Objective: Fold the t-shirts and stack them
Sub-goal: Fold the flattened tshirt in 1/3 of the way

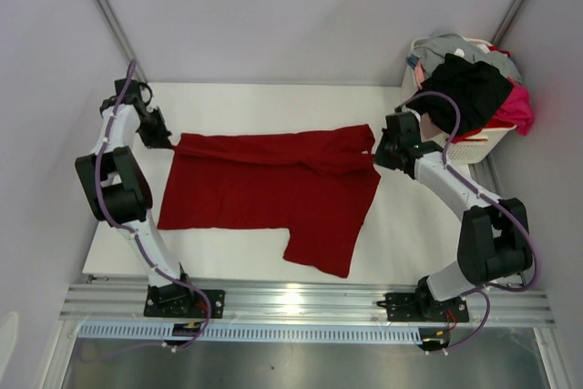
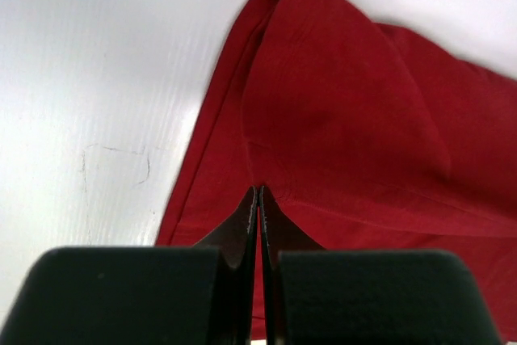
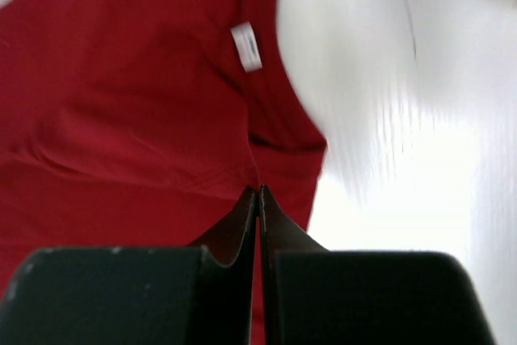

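Dark red tee lies flat mid-table, sideways: collar end right, hem end left. Left gripper is clamped on the far hem corner, right gripper clamped on the far edge by the collar — both wrist views show red cloth nipped at the tips. Looks like the lengthwise fold. Raise both ends together at the same height with the cloth taut between, then lay the far edge down along the middle of the tee. Near sleeve sticks out — it could drag. Other shirts sit in the basket.

Both end effectors pinched closed
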`<state>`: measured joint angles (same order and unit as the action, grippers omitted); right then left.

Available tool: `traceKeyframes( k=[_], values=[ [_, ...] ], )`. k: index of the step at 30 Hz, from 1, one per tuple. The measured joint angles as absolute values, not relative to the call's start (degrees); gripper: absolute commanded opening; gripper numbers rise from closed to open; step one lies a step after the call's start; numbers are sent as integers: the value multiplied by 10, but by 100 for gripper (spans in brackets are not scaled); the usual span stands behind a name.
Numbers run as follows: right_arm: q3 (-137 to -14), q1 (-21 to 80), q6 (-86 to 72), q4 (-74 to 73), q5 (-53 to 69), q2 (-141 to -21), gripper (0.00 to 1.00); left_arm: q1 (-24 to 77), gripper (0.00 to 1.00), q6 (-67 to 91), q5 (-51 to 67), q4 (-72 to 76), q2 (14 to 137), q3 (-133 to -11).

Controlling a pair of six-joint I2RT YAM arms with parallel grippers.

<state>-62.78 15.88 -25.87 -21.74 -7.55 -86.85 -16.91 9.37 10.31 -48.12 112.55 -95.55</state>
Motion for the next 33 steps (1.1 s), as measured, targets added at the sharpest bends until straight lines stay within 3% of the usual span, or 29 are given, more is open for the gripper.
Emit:
traceKeyframes(
  k=[13,15,16,17,18,19,20,21,22,23,26,30,33],
  values=[
    [-535,176,-300,-225,-33,-850,0,-169,0,89,74,-450,1125,-884],
    [-535,178,-300,-224,-28,-851,3,-169,4,89,66,-449,1125,-871],
    [-535,178,-300,-225,-23,-851,8,-169,9,89,62,-450,1125,-869],
    [-535,178,-299,-225,-21,-851,19,-169,11,89,60,-451,1125,-869],
    [-537,179,-298,-229,-17,-852,32,-169,21,88,57,-449,1124,-869],
    [-540,179,-297,-232,-12,-854,57,-170,29,86,54,-448,1123,-869],
    [-544,179,-295,-238,-8,-856,71,-170,43,84,51,-448,1121,-869],
    [-550,179,-291,-246,-5,-857,82,-170,51,82,49,-447,1118,-869],
    [-555,179,-285,-253,-3,-858,99,-170,58,81,47,-447,1115,-869],
    [-561,179,-279,-260,-2,-858,99,-170,68,81,46,-447,1109,-869],
    [-597,176,-258,-292,3,-858,99,-171,72,79,50,-449,1093,-881],
    [-661,158,-236,-310,5,-858,99,-171,72,74,92,-453,1093,-940],
    [-707,144,-222,-302,4,-878,95,-166,65,73,125,-454,1117,-1004]
  ],
)
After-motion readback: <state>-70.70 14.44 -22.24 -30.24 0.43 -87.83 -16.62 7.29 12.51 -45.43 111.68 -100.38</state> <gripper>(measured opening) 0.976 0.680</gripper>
